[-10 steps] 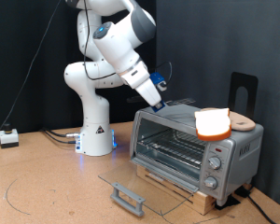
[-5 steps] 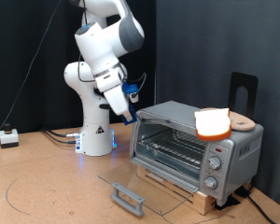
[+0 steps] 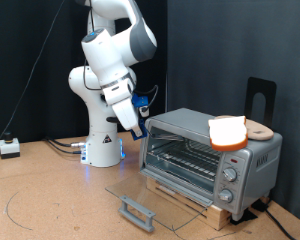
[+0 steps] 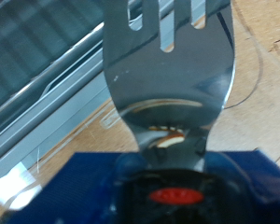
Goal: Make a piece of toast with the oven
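Brown tabletop point(image 3: 50, 195) against a dark backdrop, cables trailing at the exterior view's left. Nearest the camera, the oven's glass door point(image 3: 155, 200) lies fully down, bar handle point(image 3: 136, 211) forward: it eats the floor space in front of the cavity, so any low sweep could clip it. Behind it the oven point(image 3: 205, 160) stands open, wire rack bare. The gripper point(image 3: 137, 127) hangs just beside the oven's left wall, fingers shut on a metal spatula point(image 4: 168, 70); the blade could scrape that wall. The piece of toast point(image 3: 228, 132) sits on a wooden board on the oven's roof, jutting over the front edge; a nudge could drop it.
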Robot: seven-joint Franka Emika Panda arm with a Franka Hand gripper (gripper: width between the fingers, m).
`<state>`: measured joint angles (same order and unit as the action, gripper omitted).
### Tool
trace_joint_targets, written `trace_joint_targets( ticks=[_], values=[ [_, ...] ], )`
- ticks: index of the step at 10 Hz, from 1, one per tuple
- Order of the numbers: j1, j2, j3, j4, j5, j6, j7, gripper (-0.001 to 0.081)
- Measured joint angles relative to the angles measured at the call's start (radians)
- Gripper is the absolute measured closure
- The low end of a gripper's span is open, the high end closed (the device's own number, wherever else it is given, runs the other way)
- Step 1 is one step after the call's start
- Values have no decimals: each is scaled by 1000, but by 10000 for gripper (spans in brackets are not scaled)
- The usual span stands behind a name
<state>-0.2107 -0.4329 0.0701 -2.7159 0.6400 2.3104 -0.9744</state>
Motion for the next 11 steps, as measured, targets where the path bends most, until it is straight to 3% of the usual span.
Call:
trace_joint_targets(
  ticks=[3, 7, 11],
  values=[
    [23, 99, 21, 93, 66, 11, 14, 382],
    [39, 219, 68, 205, 45, 10, 55, 382],
    [27, 269, 69, 224, -24, 1, 95, 382]
  ],
)
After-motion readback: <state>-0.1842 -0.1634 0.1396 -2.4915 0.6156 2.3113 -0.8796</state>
